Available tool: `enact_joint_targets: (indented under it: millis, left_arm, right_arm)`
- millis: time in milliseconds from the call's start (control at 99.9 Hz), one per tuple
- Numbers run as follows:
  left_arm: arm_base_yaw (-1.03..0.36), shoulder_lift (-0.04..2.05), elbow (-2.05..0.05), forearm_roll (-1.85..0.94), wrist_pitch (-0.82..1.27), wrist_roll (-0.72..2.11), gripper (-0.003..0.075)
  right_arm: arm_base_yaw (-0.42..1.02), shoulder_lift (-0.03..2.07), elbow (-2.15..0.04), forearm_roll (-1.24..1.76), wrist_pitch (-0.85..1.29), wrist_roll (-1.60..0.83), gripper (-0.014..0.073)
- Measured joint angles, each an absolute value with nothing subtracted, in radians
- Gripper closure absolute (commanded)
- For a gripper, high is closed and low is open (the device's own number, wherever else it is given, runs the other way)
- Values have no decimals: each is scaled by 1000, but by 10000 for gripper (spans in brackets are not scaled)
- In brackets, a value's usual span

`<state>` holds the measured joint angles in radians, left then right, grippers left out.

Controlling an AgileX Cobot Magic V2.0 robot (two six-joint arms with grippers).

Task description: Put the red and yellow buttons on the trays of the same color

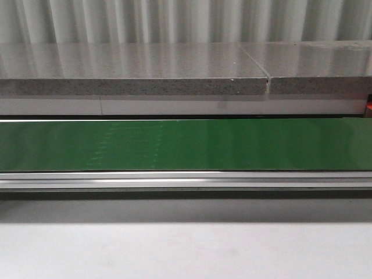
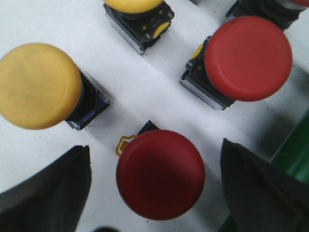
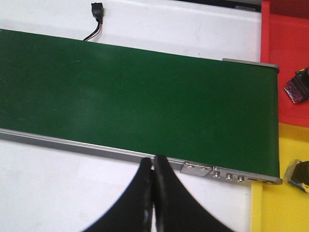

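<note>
In the left wrist view a red button (image 2: pixel 161 174) with a round mushroom cap stands on the white table between the fingers of my left gripper (image 2: pixel 157 186), which is open and not touching it. A second red button (image 2: pixel 247 58) and two yellow buttons (image 2: pixel 36 86) (image 2: pixel 135 5) stand beyond it. My right gripper (image 3: pixel 154 166) is shut and empty above the table by the conveyor's near rail. The red tray (image 3: pixel 282 63) and the yellow tray (image 3: pixel 280 203) lie past the belt's end; each holds a small dark part at the view's edge.
A green conveyor belt (image 1: pixel 186 144) with a metal rail (image 1: pixel 186 179) runs across the front view, with a grey stone ledge (image 1: pixel 133 72) behind it. A black connector with a cable (image 3: pixel 97 10) lies on the white surface beyond the belt.
</note>
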<state>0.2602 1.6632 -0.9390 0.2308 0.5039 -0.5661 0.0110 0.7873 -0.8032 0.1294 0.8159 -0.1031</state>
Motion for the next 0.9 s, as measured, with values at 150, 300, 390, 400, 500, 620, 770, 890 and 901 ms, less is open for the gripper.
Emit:
enact_joint_targets:
  millis: [150,300,390,400,500,620,770,890,901]
  left_arm:
    - [260,1667,-939,231,516,-563,585]
    - [260,1646,-939,231,536,-550,739]
    - [260,1604,-939,231,542,-542,740]
    - [260,1595,-939,231,542,-540,740]
    - [260,1527,-939,231,551,-537,740]
    - [260,1432,-939,227,569,-521,740]
    - [229,1331,-947,183,593,-448,740]
    - [174,1304,-984,130,619,-370,740]
    - [167,1304,-986,128,621,-362,740]
  right_arm:
    - [11,787,-803,129,816,-103,661]
    - [11,787,-803,129,816,-103,661]
    - [11,787,-803,129,816,-103,661]
    - [11,787,-803,129,816,-103,661]
    - [11,787,-803,129,816,-103,661]
    - [11,787,-803,129,816,-103,661]
    - [11,787,-803,129,816,-103,661]
    - [11,787,-803,129,816,-103,661]
    - [11,787,-803,129,816,-103,661]
